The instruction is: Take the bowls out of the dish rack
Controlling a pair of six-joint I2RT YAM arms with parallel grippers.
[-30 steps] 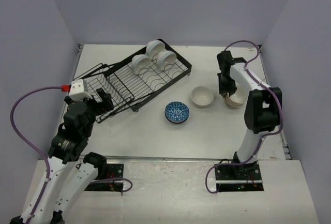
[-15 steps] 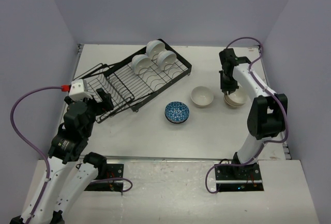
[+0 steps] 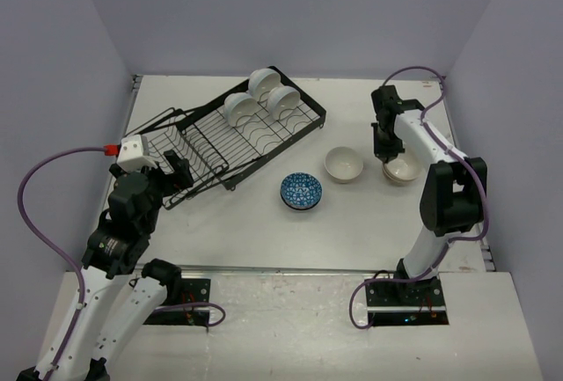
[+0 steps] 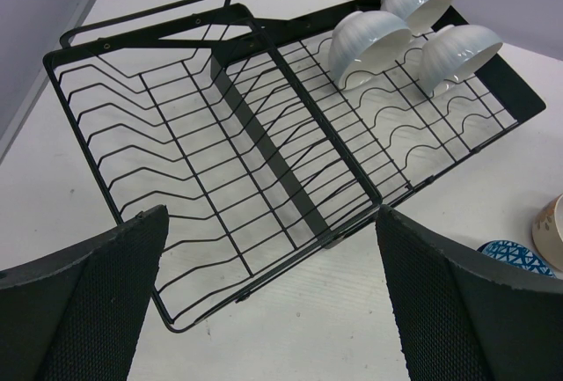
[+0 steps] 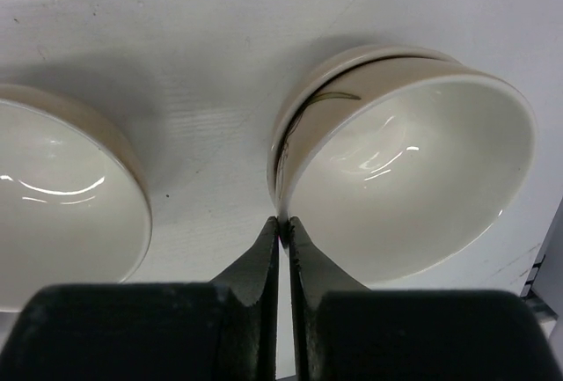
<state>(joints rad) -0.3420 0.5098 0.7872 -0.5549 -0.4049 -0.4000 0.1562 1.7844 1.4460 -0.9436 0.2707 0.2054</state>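
Observation:
The black wire dish rack (image 3: pixel 211 148) lies at the back left and holds three white bowls (image 3: pixel 262 82) at its far end; the left wrist view shows the rack (image 4: pixel 220 135) and these bowls (image 4: pixel 369 36). My left gripper (image 3: pixel 176 172) (image 4: pixel 271 214) is open and empty over the rack's near corner. On the table are a blue-patterned bowl (image 3: pixel 301 191), a beige bowl (image 3: pixel 343 164) (image 5: pixel 62 196), and a stack of beige bowls (image 3: pixel 401 170). My right gripper (image 3: pixel 384 145) (image 5: pixel 283 223) is shut on the rim of the stack's top bowl (image 5: pixel 413 179), which sits in a lower bowl (image 5: pixel 308 104).
Grey walls enclose the table on three sides. The stack stands near the table's right edge (image 3: pixel 471 170). The rack's near section has bare tines. Open table surface lies in front of the blue bowl, between the two arm bases.
My right gripper has shifted slightly toward the back, still at the stack's rim. The left arm and the rack have not moved.

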